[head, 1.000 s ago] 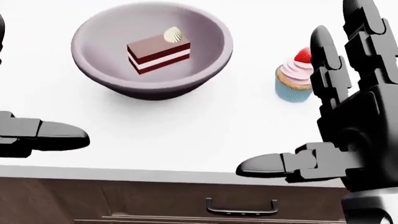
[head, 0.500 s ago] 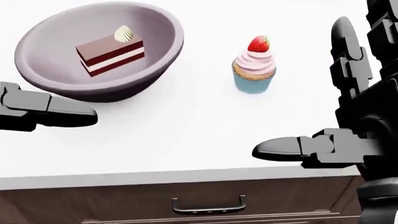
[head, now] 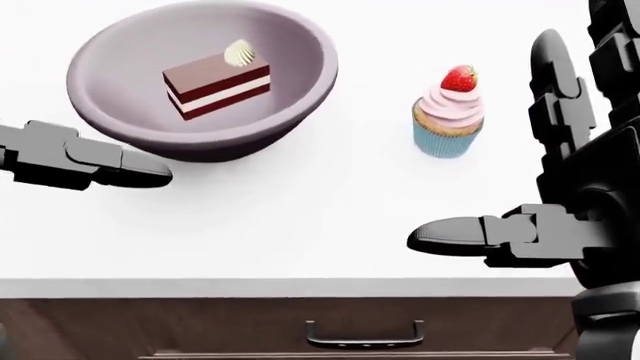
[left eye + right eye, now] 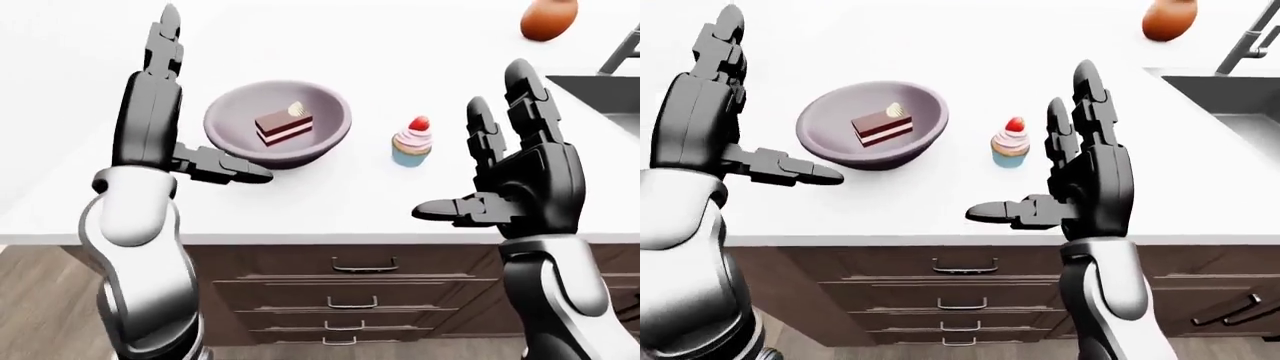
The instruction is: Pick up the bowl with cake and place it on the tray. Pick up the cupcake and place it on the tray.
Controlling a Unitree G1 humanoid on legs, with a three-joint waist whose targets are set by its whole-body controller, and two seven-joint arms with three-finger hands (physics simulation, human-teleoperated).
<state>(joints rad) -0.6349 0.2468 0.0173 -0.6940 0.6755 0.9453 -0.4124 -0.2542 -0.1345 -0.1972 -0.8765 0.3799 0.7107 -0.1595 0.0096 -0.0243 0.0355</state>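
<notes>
Bowl with cake slice: on white tabletop. Cupcake: just right of bowl, apart from it. Left hand: beside bowl's left, fingers spread, empty. Right hand: right of cupcake, fingers spread, empty.

A wide, shallow bowl in pale mauve sits upright on the white counter, toward the upper left of the head view. Inside it lies 1 slice of cake, a wedge with dark brown and cream layers, resting flat near the bowl's middle, with a swirl of cream on its top corner. To the bowl's right, apart from it, stands 1 cupcake in a blue paper case, upright, with pink frosting and a red strawberry on top.
</notes>
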